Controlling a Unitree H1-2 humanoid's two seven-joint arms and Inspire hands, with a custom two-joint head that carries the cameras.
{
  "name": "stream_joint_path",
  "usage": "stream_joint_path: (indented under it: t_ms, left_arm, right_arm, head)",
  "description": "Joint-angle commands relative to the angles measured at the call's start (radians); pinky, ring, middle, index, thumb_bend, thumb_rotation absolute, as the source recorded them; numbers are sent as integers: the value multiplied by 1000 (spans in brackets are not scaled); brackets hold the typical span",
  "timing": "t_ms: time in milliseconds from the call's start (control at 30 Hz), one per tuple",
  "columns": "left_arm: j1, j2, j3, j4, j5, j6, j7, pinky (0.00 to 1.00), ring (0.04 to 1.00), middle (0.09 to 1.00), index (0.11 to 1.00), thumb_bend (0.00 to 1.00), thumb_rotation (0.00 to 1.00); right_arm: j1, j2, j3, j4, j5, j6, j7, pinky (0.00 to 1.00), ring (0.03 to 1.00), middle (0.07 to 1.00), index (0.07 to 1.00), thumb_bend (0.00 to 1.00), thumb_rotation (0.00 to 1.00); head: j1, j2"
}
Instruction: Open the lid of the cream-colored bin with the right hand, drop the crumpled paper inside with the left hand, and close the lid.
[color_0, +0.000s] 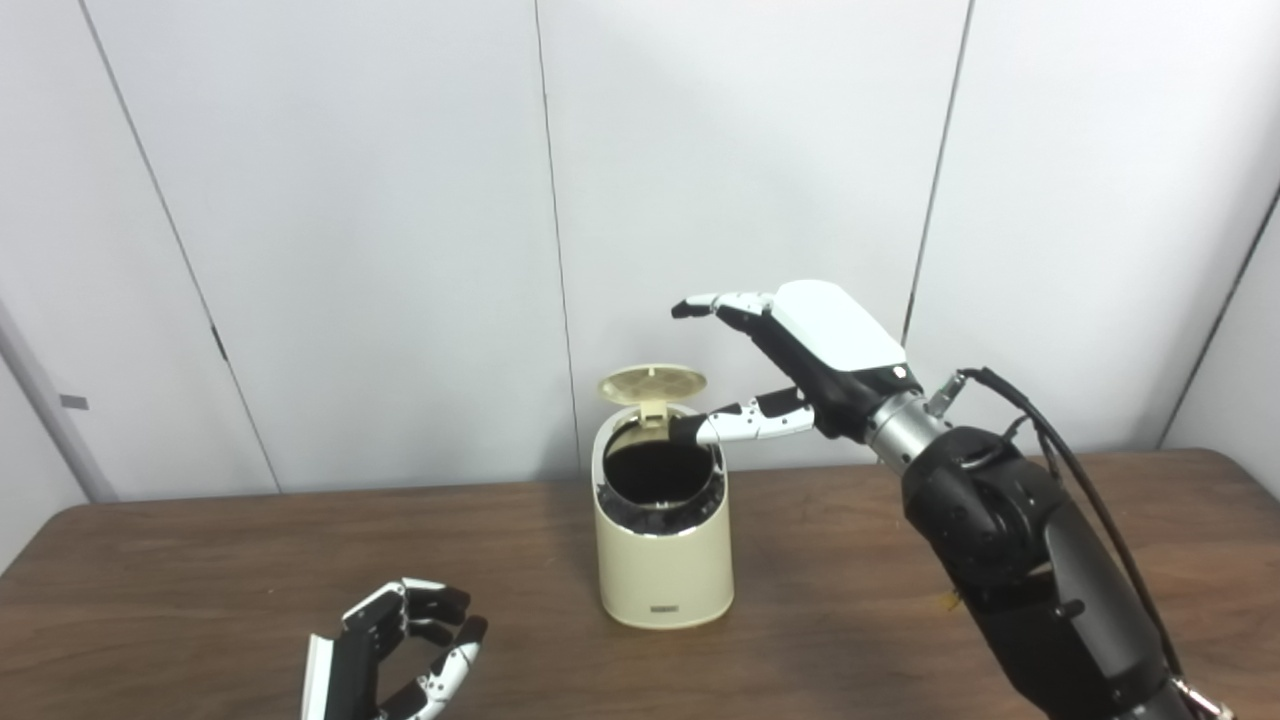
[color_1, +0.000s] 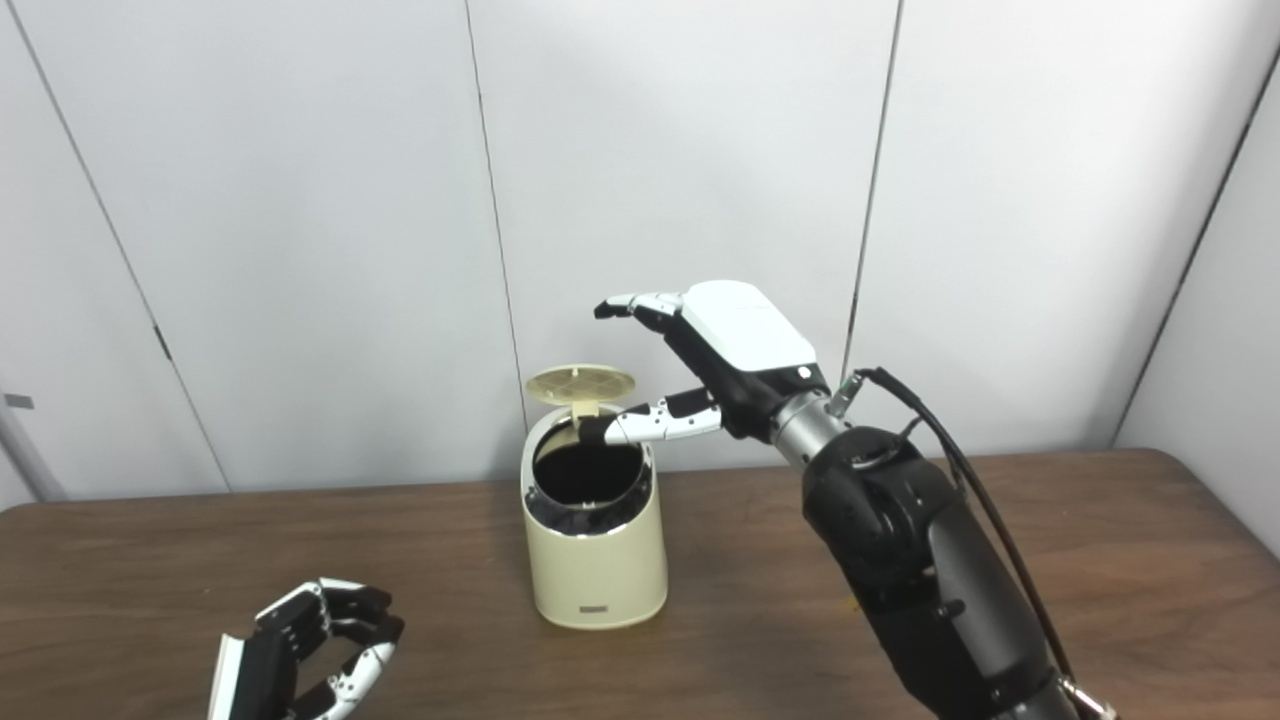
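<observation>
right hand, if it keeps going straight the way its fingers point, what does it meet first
The right hand points left, above the bin. Its upper fingers look set to pass over the raised lid, while the thumb would probably meet the lid's hinge first. Depth is unclear.

Bright, even overhead light, soft shadows on the tabletop (color_0: 200, 560), mild overall softness, no strong glare
</observation>
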Motion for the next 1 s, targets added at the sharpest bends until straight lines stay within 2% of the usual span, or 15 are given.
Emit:
stream_joint_path:
  t_ms: [0,367,600,800,967]
  left_arm:
    - [25,-25,-19,54,16,-39,16,471,546,570,490,482,64]
    - [25,-28,-40,53,18,-44,25,461,538,566,490,481,62]
    - [26,-30,-48,52,31,-47,37,446,525,555,490,481,62]
    - [29,-32,-53,45,39,-45,44,446,523,553,490,481,63]
    - [29,-36,-54,40,37,-39,46,448,522,553,490,481,63]
  right_arm:
    - [-75,-9,3,-7,-16,-22,-31,703,844,843,823,680,749]
    - [-117,1,38,89,-22,-31,-37,694,808,818,800,733,777]
    - [-122,32,41,109,5,20,-10,710,822,833,818,736,755]
    - [-127,40,63,138,11,-7,-22,720,818,834,811,725,736]
    - [-118,43,73,149,14,-25,-44,707,811,819,794,754,756]
  head:
    - [0,1]
    - [13,2]
    - [23,6]
    - [27,10]
    - [31,14]
